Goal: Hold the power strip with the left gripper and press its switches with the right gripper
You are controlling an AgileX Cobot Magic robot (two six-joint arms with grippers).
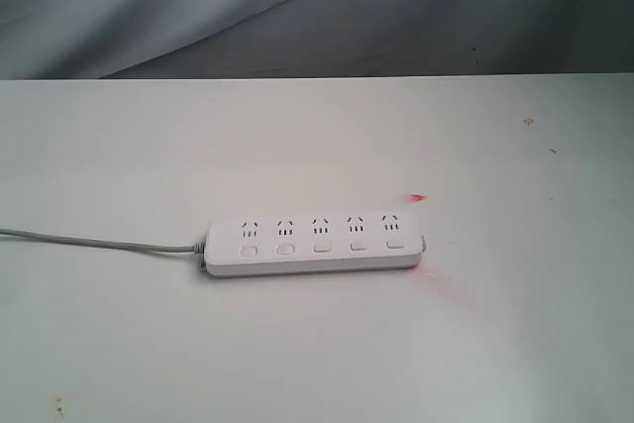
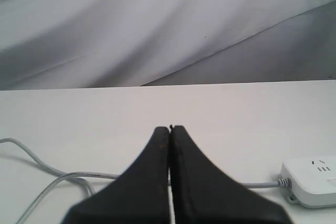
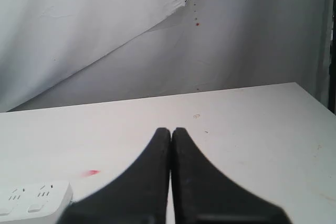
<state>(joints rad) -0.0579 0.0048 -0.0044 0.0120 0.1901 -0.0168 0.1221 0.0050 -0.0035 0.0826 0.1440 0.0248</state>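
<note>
The power strip (image 1: 315, 246) lay untouched mid-surface (image 1: 317, 344); both the left gripper (image 2: 170, 129) and right gripper (image 3: 171, 130) hung pressed together, empty; the left should spread, then clamp the corded end squarely.

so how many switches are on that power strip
5 small white rounded switches, in one row on the long flat white plastic power strip, one below each socket, running from the thin grey cord end to the far end. None appears hidden.
</note>
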